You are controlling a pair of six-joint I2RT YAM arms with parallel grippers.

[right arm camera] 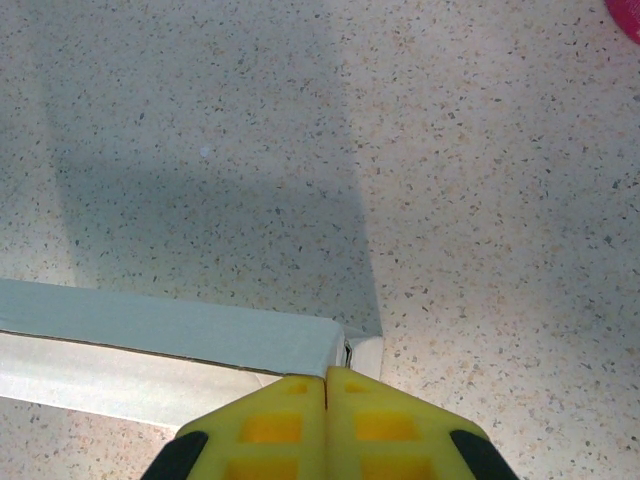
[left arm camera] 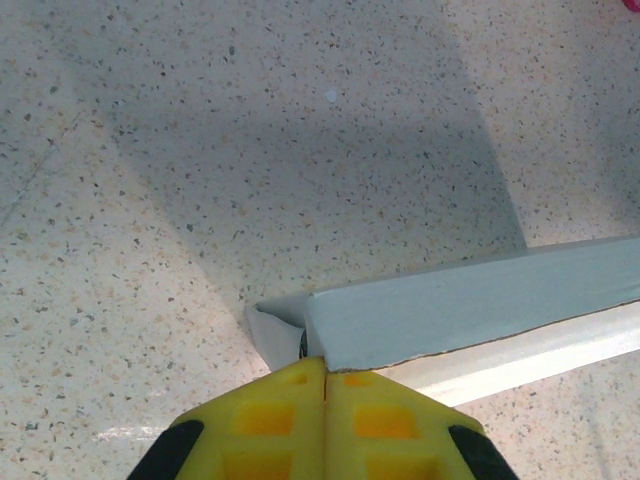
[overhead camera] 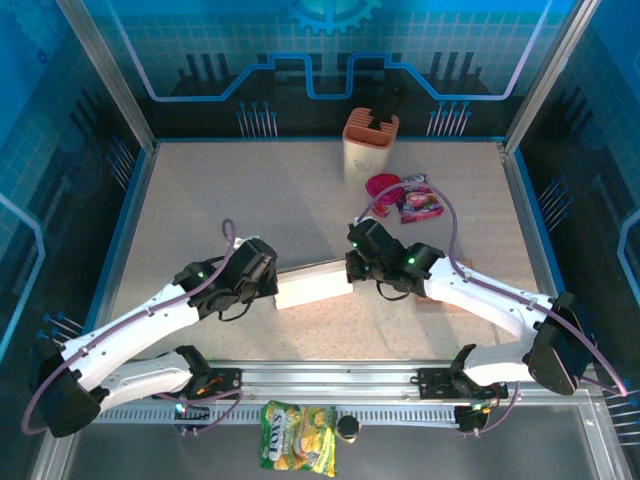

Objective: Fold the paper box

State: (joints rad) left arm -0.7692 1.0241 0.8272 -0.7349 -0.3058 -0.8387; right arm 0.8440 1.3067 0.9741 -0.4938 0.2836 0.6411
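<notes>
The white paper box (overhead camera: 312, 287) lies as a long, narrow shape in the middle of the table, between the two arms. My left gripper (overhead camera: 266, 280) is at its left end, shut, its yellow fingertips (left arm camera: 300, 375) pressed together against the upper corner of the box (left arm camera: 470, 300), where a small end flap (left arm camera: 272, 330) sticks out. My right gripper (overhead camera: 354, 266) is at the right end, also shut. Its tips (right arm camera: 327, 372) touch the folded corner of the box (right arm camera: 170, 330). Nothing shows between either pair of fingers.
A cream and orange holder (overhead camera: 370, 145) stands at the back, with a pink round lid (overhead camera: 384, 186) and a pink snack packet (overhead camera: 420, 200) just in front of it. A yellow snack bag (overhead camera: 297, 435) lies beyond the front rail.
</notes>
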